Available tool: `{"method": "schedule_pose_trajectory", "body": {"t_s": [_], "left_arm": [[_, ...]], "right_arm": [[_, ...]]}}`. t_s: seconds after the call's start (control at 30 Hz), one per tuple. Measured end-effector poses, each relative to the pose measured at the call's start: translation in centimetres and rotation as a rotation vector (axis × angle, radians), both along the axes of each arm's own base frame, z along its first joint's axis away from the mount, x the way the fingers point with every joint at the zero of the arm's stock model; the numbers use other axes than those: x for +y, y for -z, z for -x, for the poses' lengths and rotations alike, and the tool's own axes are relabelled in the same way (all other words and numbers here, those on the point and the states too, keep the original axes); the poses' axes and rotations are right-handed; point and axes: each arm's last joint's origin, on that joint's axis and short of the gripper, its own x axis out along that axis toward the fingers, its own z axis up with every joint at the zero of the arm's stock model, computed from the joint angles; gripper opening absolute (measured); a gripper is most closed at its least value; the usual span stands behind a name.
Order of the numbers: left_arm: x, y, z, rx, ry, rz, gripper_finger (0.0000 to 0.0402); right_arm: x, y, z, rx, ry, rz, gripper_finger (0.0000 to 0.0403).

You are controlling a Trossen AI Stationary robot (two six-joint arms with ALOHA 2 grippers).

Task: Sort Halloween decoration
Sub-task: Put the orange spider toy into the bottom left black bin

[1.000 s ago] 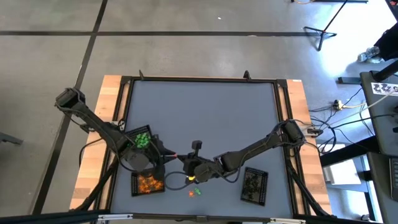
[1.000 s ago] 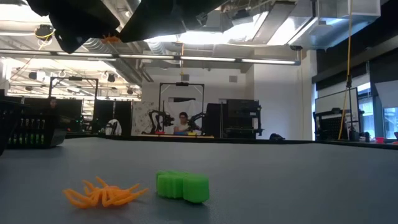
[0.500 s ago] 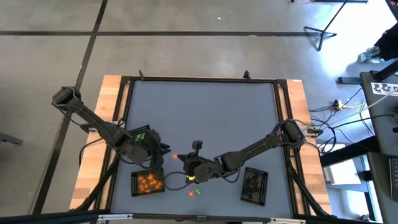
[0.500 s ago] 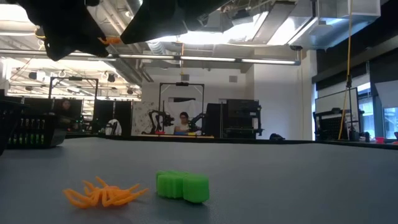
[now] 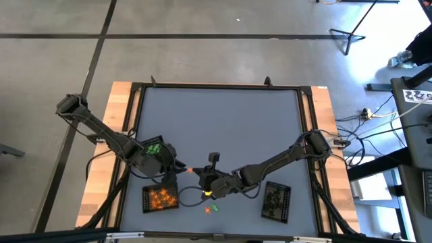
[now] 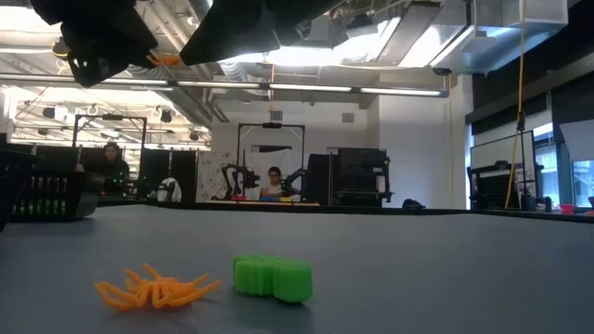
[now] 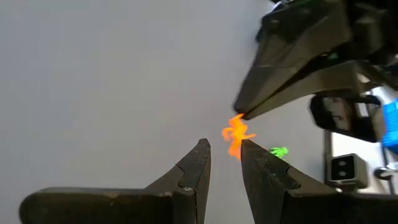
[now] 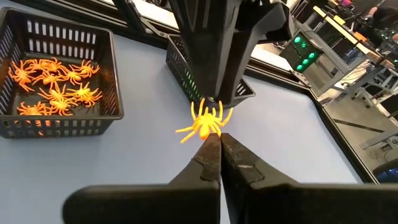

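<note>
Grey tabletop (image 5: 223, 121) takes up the lower middle of the high view, bare across its far half and middle; everything is crowded along the near edge. The left arm reaches in from the left side, its left gripper (image 5: 177, 169) pointing toward the centre. The right arm stretches from the right side, its right gripper (image 5: 197, 171) tip to tip with the other, an orange spider (image 5: 190, 169) between them. A black mesh tray of green trinkets (image 5: 154, 148) lies partly under the left arm. An orange-filled tray (image 5: 160, 198) sits nearer the front edge, and a tray of black trinkets (image 5: 275, 200) is on the right. Two loose pieces lie near the front edge between those last two.

From table height, a loose orange spider (image 6: 153, 289) and a green trinket (image 6: 272, 277) rest just beside each other on open tabletop, both arms dark overhead. People show in the room beyond.

The left wrist view shows the left gripper (image 7: 222, 149) with fingers slightly apart, the orange spider at their tips and pinched by the other arm's claw.

The right wrist view shows the right gripper (image 8: 217, 142) clamped together on the spider's lower edge, the left claw meeting it from the opposite side. Many spiders fill the orange-filled tray (image 8: 56, 74) behind.
</note>
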Motion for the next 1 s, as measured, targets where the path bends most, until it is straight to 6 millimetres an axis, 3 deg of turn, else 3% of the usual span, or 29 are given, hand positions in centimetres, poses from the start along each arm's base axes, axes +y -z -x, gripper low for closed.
{"method": "schedule_pose_trajectory", "body": {"t_s": [0.27,1.0], "left_arm": [[-0.43,-0.72,-0.46,-0.071,0.075,0.020,0.0082],[-0.35,0.01,-0.45,-0.022,0.042,-0.007,0.0082]], "right_arm": [[0.00,0.00,0.00,0.000,0.000,0.000,0.0000],[0.01,-0.05,-0.03,-0.006,0.000,-0.003,0.0000]]}}
